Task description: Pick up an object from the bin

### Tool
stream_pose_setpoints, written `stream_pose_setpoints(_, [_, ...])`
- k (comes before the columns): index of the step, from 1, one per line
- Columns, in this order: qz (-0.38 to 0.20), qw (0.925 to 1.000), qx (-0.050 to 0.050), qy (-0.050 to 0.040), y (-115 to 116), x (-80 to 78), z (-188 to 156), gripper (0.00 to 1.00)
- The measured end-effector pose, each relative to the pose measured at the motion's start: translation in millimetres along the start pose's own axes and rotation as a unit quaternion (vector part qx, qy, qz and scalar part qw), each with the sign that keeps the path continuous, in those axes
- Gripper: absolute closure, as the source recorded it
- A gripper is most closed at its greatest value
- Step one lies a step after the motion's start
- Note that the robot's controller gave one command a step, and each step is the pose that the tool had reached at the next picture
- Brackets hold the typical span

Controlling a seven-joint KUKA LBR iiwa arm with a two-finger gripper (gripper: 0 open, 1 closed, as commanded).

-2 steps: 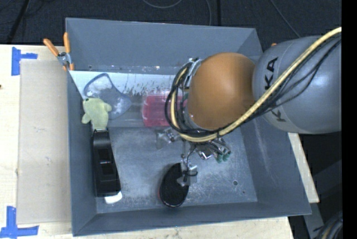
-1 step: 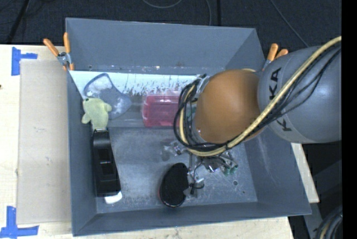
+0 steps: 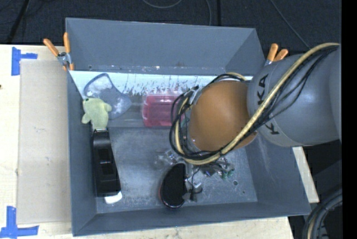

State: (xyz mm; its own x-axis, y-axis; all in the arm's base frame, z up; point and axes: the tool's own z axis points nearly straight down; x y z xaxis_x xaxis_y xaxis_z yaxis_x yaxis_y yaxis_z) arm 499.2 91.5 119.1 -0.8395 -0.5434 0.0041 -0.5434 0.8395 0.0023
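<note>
A black, glossy oval thing [image 3: 172, 187], rather like a computer mouse, lies by the front wall of the grey bin [image 3: 162, 45], about midway along. The gripper [image 3: 195, 181] sits low at its right edge; whether it is wide or narrow cannot be told. A long black block [image 3: 105, 162] lies well to the left.

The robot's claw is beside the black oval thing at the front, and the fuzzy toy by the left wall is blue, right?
Not quite. The camera view shows the fuzzy toy by the left wall is yellow-green, not blue. The gripper is indeed beside the black oval thing at the front.
</note>
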Motion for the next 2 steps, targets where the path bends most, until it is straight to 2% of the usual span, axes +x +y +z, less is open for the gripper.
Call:
stream_pose_setpoints(1, [-0.183, 0.9832, -0.001, 0.0015, -8.6, 11.2, 50.5, 1.0])
stream_pose_setpoints(2, [-0.183, 0.9832, -0.002, 0.0014, -8.7, 11.2, 50.4, 1.0])
